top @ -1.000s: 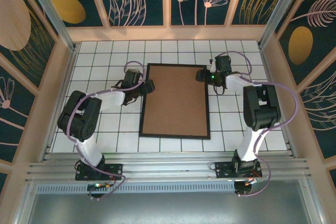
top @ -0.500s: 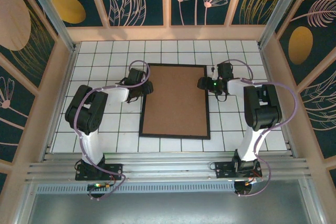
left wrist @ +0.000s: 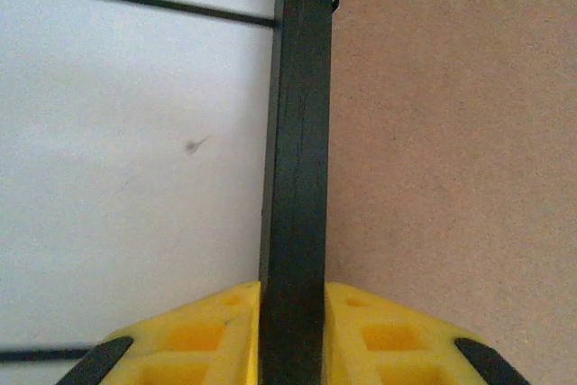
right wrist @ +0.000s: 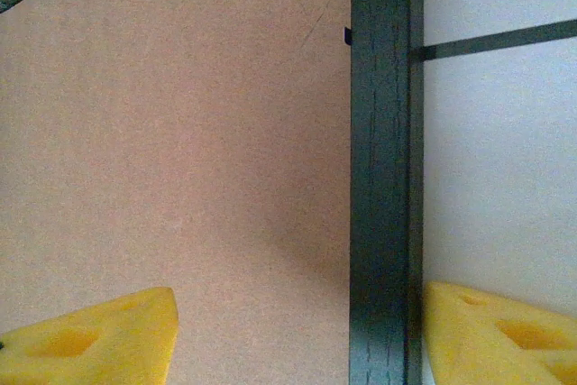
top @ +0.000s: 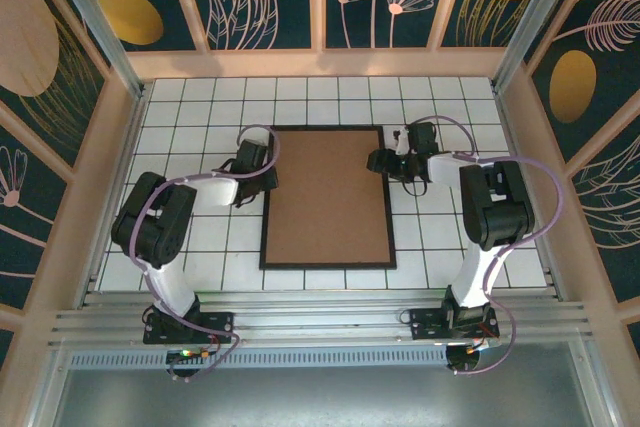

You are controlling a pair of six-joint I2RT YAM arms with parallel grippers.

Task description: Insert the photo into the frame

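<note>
- Shifted since the earlier top view: the frame (top: 326,266) is now being seen slightly further left and lower in the picture, with the backing board (top: 328,197) carried along inside it.
- The left gripper (top: 264,171) is being seen at the middle left of the picture, on the frame's left rail. Its yellow fingers (left wrist: 221,335) are being pressed against both sides of the black moulding, so it is being read as clamped on the frame.
- The right gripper (top: 384,161) is being held apart, straddling the right rail toward the upper right corner. One finger (right wrist: 491,335) is being kept just beside the rail's outer edge, and the other is being kept well off over the board.
- The frame is being seen flat at the centre of the tiled table (top: 190,107), back side up, with the brown board filling its opening.
- The photo is being judged as hidden under the board; this cannot be confirmed.
- Step in hand, as judged: the loaded frame is being gripped and steadied, and the back is probably not yet secured.
- Next move, as judged: either the right fingers are being called on to close on the right rail for a two-sided hold, or the small black tab (right wrist: 347,35) is being called on to be pushed over the board. The left grip is being needed throughout so the frame is not dragged.
- Counts: one frame, one backing board and two grippers are being seen, plus one tab in each wrist view.
</note>
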